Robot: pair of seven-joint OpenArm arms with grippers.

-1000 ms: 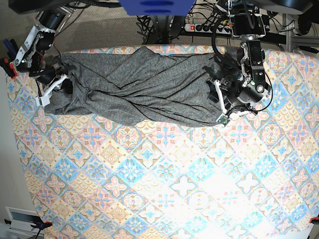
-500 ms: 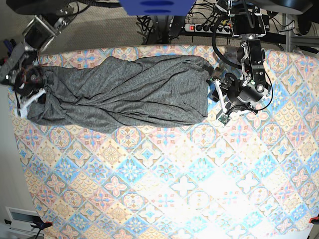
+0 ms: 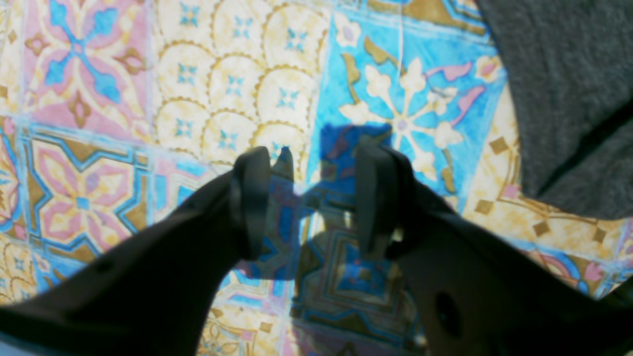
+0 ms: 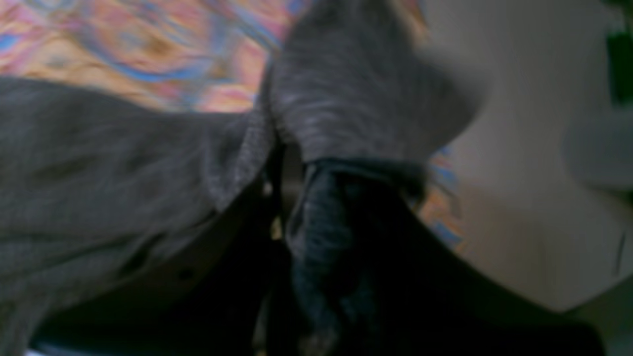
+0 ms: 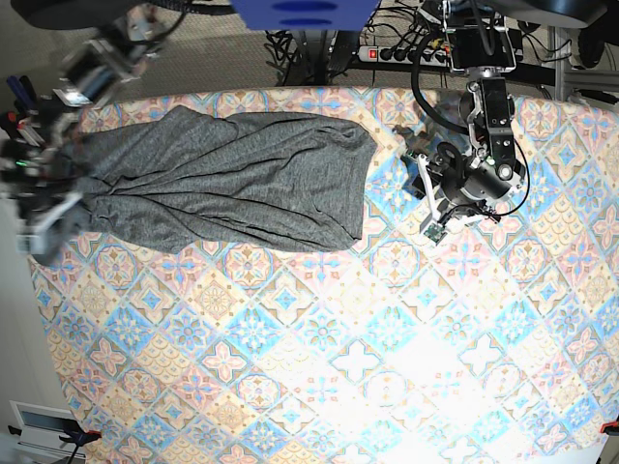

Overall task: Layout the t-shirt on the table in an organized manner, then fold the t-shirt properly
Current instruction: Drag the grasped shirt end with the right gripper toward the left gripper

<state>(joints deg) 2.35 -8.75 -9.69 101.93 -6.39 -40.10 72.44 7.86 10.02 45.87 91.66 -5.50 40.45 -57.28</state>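
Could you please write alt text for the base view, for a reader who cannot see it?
A heathered dark-grey jersey t-shirt lies bunched across the far side of a table covered in pastel diamond-tile cloth. The blurred right gripper grips the shirt's end at the table edge, while the open left gripper hovers apart from its other end.

A white power strip (image 5: pixel 406 53) with tangled cables (image 5: pixel 295 43) lies behind.

I see the t-shirt (image 5: pixel 232 179) lying on the tabletop (image 5: pixel 338 367) toward eleven o'clock, the left gripper (image 5: pixel 426 198) just beside it at three o'clock, the right gripper (image 5: pixel 44 208) at its nine o'clock end.
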